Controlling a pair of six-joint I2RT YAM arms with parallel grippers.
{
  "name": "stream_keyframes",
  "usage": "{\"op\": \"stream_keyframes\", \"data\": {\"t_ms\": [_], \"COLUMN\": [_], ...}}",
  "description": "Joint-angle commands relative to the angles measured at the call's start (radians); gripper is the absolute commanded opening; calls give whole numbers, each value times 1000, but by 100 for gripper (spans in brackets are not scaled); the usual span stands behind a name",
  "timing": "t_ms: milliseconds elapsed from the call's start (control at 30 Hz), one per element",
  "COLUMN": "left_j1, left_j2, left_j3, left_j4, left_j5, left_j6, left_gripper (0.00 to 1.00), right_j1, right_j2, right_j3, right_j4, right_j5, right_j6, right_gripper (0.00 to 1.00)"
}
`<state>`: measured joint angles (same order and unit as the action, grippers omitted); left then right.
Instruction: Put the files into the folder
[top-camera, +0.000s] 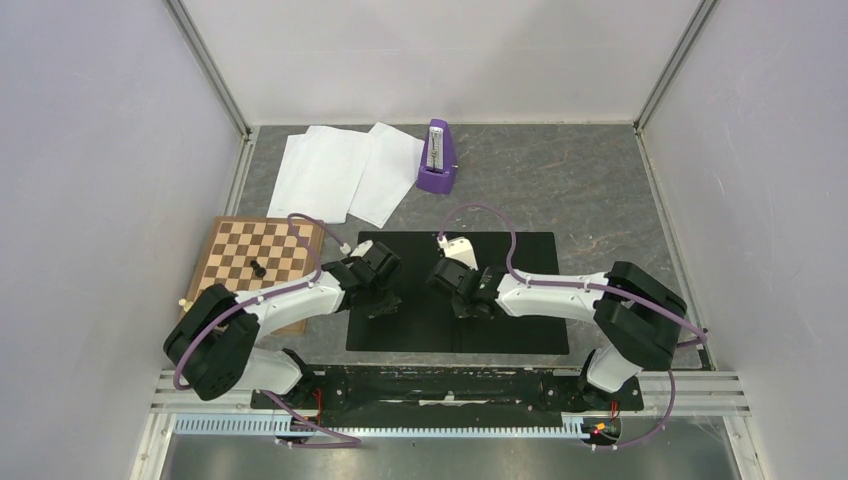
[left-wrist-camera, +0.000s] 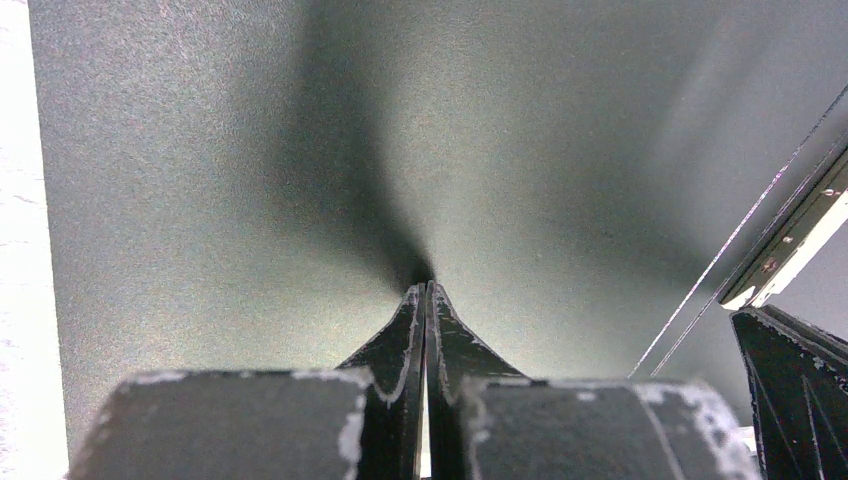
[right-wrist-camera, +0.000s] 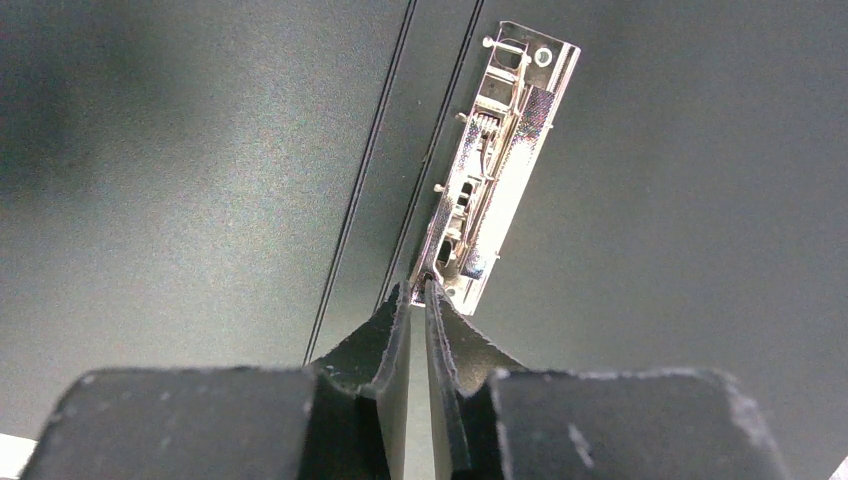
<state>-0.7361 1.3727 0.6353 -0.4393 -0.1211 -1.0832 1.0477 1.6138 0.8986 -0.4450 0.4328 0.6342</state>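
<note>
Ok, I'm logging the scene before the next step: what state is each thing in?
folder: open flat, black inside up.
clip: on the spine; open or closed unclear.
files: overlapping on the table, outside the folder.
left gripper: shut, tips against folder.
right gripper: nearly shut at clip's near end.
metronome: upright.
chess piece: on chessboard.

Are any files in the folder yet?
No, the files all lie on the table beyond the open folder, whose black inside holds no paper.
</note>
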Motion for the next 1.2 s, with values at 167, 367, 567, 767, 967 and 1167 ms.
{"op": "stream_keyframes", "data": {"t_ms": [167, 367, 567, 767, 967, 1167], "left_j1": [14, 26, 34, 45, 56, 58], "left_j2": [77, 88, 93, 94, 94, 97], "left_j3": [-66, -60, -60, -59, -59, -53], "left_j4": [-96, -101, -99, -101, -99, -106], "left_j5": [-83, -75, -68, -61, -56, -61], "left_j6": [-37, -37, -38, -39, -37, -33], "left_gripper": [2, 2, 2, 2, 2, 2], "right_j1": [0, 0, 0, -4, -7, -19], "right_j2": [22, 31, 9, 11, -8, -39], "right_j3": [-88, -89, -57, -29, -29, 13], "right_j4": [-113, -173, -194, -214, -218, -222], "right_j5": [91, 147, 164, 178, 173, 164], "right_j6": [31, 37, 27, 13, 11, -13], "right_gripper": [9, 7, 7, 8, 8, 10]}}
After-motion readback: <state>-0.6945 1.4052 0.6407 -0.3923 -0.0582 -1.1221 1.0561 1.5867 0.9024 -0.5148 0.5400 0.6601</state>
